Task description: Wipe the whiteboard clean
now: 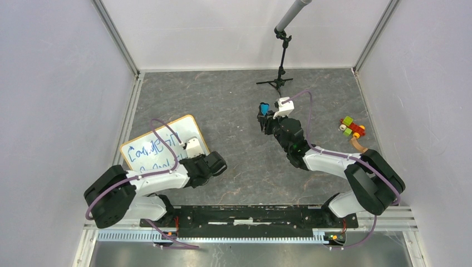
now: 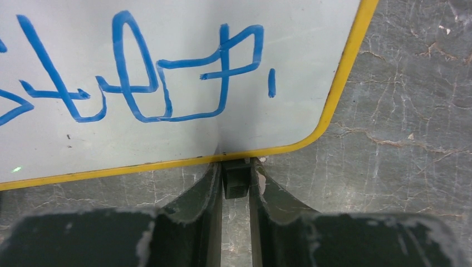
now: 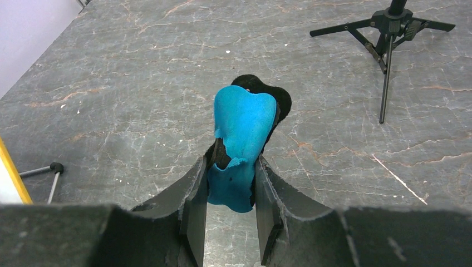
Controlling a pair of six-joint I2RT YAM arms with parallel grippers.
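Grey marbled table [image 1: 234, 161] is carrying the whiteboard [image 1: 161, 146] on its left side, well apart from the right arm. 2 lines of blue handwriting [image 2: 144, 78] are showing on the board and no wiped patch is visible, so erasing is judged not yet begun. Left hand [image 2: 236, 167] is clamping the black clip foot [image 2: 236, 179] at the board's yellow-framed near edge, apparently steadying it. Right hand [image 3: 231, 167] is gripping a blue eraser [image 3: 244, 128] with a dark backing, over bare table near a tripod stand [image 1: 280, 78]. Outstanding: carrying the eraser across to the board and wiping off all the writing. 1 coloured block toy [image 1: 352, 128] is lying far right, uninvolved.
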